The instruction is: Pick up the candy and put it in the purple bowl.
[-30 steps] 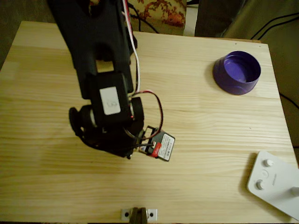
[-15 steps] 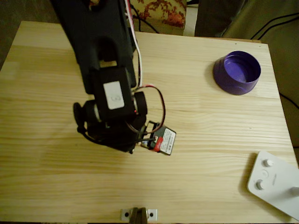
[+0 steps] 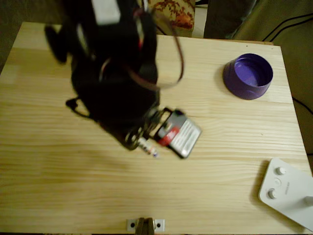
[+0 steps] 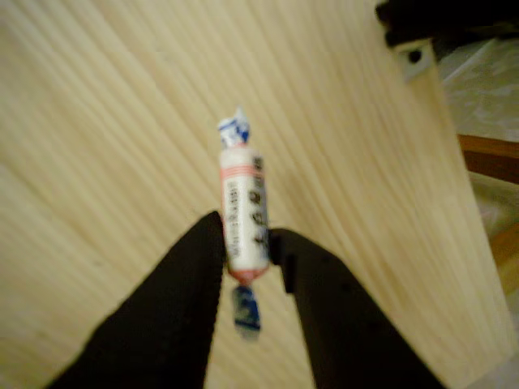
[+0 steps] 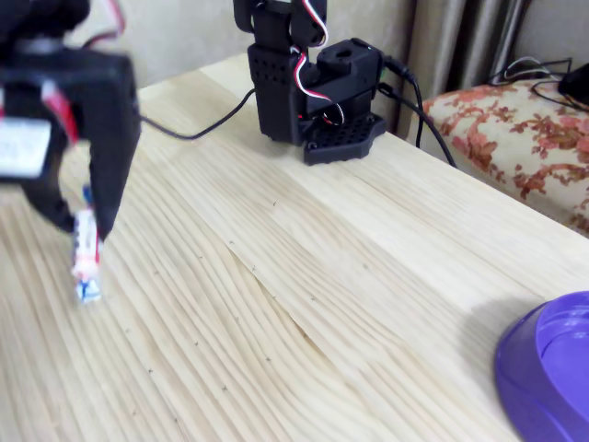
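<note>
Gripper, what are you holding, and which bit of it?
The gripper holds the candy, pinched near one end of its wrapped middle, with the twisted tip below the fingers.

Overhead view: looks straight down on the whole wooden table [image 3: 230, 147], far enough to take in all its edges, the floor and patterned upholstery [image 3: 171, 12] beyond the top edge.
Wrist view: rides behind the gripper [image 4: 247, 251], very close, aimed down past both black fingers [image 4: 182, 300] at the tabletop; a table corner shows at lower right.
Fixed view: low, near table height, looks across the boards toward the arm's base [image 5: 313, 83] and a wall.
Shared ground: all three catch the candy [image 4: 244, 212]; overhead and fixed both catch the purple bowl [image 3: 248, 76].
</note>
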Robot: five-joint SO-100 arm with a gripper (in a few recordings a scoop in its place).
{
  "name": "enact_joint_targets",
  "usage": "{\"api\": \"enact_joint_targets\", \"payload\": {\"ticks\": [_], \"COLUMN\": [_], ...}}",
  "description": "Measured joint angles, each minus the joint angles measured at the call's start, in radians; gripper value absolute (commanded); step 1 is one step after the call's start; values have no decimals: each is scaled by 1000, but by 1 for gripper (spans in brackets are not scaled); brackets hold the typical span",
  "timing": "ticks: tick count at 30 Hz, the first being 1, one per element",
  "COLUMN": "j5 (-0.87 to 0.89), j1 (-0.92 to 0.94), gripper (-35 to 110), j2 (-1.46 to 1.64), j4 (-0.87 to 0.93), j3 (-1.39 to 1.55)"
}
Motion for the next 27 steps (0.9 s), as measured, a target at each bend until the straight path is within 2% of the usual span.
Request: {"api": "enact_joint_targets", "payload": {"ticks": [15, 27], "j5": [249, 396], "j1": [-256, -660], "gripper": [11, 9], "j2": [465, 592], "j4": [104, 121], "j3": [44, 44]}}
